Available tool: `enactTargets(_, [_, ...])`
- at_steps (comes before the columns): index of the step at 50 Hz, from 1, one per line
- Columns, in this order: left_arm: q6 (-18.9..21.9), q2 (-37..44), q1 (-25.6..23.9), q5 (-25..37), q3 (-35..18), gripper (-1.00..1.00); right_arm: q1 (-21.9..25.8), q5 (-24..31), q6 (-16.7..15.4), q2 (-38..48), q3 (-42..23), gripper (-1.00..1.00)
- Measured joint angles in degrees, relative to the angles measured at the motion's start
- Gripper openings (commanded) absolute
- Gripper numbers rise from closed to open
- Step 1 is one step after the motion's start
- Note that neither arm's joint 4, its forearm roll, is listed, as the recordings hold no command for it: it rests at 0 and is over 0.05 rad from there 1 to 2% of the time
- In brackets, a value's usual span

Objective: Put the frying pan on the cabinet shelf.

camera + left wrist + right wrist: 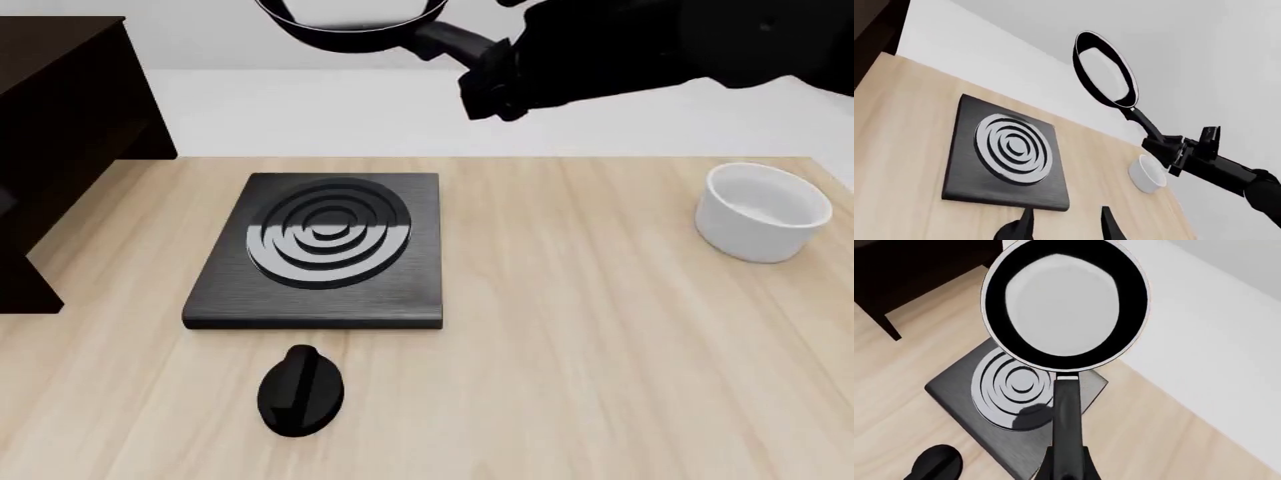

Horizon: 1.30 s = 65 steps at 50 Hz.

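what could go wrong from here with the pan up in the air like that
The right gripper holds the frying pan only by the end of its long handle, so the heavy round end could sag or twist in the grip. The pan hangs high above the stove plate, so a slip would drop it there. The cabinet stands far to the left, and the pan could knock its edge going in.

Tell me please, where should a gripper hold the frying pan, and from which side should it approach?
Best on the long handle, as the right gripper holds the frying pan now: near the handle's rounded end, approaching along it from the side away from the bowl of the pan. The handle is slim enough for jaws; the round body looks too wide.
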Motion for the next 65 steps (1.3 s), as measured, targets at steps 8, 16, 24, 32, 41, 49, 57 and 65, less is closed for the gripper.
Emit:
enactTargets(8, [-3.3,1.9,-1.8,-1.1,-1.2,1.0,1.7,0.1,0.1,1.6,-2.6,-1.0])
enactTargets(16, [-6.2,3.8,-3.1,-2.3,-2.7,1.0,3.3,-0.1,0.4,3.1,-4.6,-1.0])
enactTargets(24, [-8.2,5.6,-4.6,-3.5,-4.4,1.0,4.6,0.2,0.5,4.5,-6.8,-1.0])
enactTargets(32, [-10.1,6.4,-6.6,-4.6,-4.9,1.0,5.8,0.1,0.8,5.6,-8.1,-1.0])
enactTargets(41, [-12.7,6.4,-7.6,-5.5,-5.9,1.0,7.3,0.0,1.1,6.6,-9.0,-1.0])
enactTargets(49, [-15.1,5.4,-7.6,-5.6,-6.8,1.0,9.4,0.1,1.8,7.3,-9.7,-1.0])
enactTargets(57, [-17.0,4.4,-8.1,-5.4,-7.2,1.0,11.7,-0.2,2.5,8.0,-10.0,-1.0])
enactTargets(65, [-18.0,3.7,-8.8,-5.5,-6.7,1.0,13.7,-0.8,3.2,8.8,-10.1,-1.0])
